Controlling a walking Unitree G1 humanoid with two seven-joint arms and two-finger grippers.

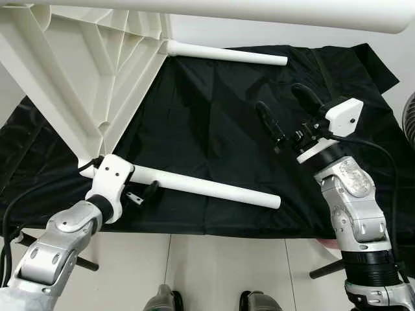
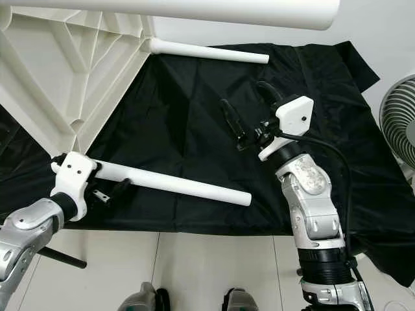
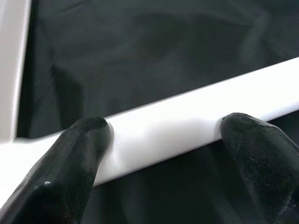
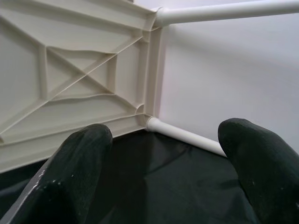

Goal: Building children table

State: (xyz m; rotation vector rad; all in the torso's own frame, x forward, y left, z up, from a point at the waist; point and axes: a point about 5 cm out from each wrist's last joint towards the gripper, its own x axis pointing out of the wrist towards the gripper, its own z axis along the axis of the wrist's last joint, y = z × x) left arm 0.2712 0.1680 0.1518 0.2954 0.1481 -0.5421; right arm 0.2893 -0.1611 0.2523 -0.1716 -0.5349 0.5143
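Observation:
The white plastic children's table [image 1: 84,71] is tipped on its side, ribbed underside facing me, over a black cloth [image 1: 214,116]. Three white round legs are plugged into its corners: a near leg [image 1: 207,188], a far leg [image 1: 227,53] and one across the top [image 1: 259,10]. My left gripper [image 1: 139,186] is at the near leg close to its socket, open, with both fingertips [image 3: 88,135] spread along the leg and resting against it. My right gripper [image 1: 279,97] hangs open and empty above the cloth, pointing at the table's underside [image 4: 70,70].
The black cloth covers the worktop under the table and reaches the white wall behind. A fan [image 2: 399,123] stands at the far right. Thin black worktop legs stick out from under the cloth by my feet [image 1: 165,301].

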